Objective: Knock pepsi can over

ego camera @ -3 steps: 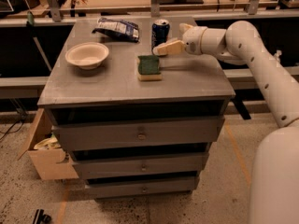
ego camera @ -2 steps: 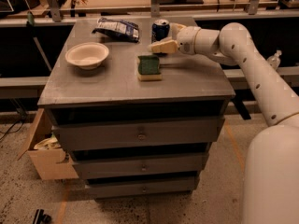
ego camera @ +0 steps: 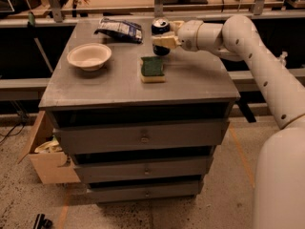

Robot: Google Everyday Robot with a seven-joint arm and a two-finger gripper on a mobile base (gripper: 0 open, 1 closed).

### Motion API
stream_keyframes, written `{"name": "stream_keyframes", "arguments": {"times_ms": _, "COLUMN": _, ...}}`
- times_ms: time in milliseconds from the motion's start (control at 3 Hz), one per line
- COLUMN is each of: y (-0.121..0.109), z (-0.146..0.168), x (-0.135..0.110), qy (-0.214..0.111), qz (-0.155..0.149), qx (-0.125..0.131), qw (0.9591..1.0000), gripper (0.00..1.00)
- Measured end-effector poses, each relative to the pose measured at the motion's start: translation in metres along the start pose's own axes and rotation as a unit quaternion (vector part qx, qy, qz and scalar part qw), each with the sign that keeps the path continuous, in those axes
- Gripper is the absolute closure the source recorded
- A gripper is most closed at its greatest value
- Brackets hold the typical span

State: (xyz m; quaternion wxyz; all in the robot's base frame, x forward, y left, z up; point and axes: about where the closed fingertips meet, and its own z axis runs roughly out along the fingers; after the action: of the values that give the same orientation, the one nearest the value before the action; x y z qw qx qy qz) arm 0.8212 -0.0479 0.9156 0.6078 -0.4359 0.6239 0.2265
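Workshop, wooden benches behind. A grey metal drawer cabinet stands in front, and all the work is on its flat top.

The small dark blue pepsi can with a silver rim stands at the far edge, right of centre. It is upright, long axis vertical.

My cream two-finger gripper reaches in from the right, one finger across the near side of the can at mid-height, touching or just short of it. The gripper is partly open; whether it is closing, I cannot tell. The can is between its fingers.

Judgement: a push away from me or leftward should tip it.

- Containers:
  - Shallow cream bowl, near left: nothing in it.
  - Cardboard box on the floor, left: pale crumpled contents, unclear.
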Motion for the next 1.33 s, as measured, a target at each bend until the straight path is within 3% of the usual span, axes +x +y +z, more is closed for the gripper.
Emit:
{"name": "stream_keyframes", "arguments": {"times_ms": 333, "y": 0.003, "z": -0.01, "x": -0.021, "qy": 0.077, "qz": -0.078, "qx": -0.001, "qw": 0.994, "gripper": 0.86}}
{"name": "stream_keyframes", "arguments": {"times_ms": 667, "y": -0.004, "z": -0.018, "x": -0.014, "qy": 0.183, "qz": -0.137, "qx": -0.017, "qw": 0.9733, "gripper": 1.0}}
{"name": "stream_keyframes", "arguments": {"times_ms": 1000, "y": -0.013, "z": -0.024, "x": 0.009, "qy": 0.274, "qz": -0.159, "qx": -0.046, "qw": 0.9473, "gripper": 1.0}}
{"name": "stream_keyframes", "arguments": {"times_ms": 1333, "y": -0.015, "z": -0.03, "x": 0.028, "qy": 0.345, "qz": -0.169, "qx": -0.077, "qw": 0.92, "gripper": 1.0}}
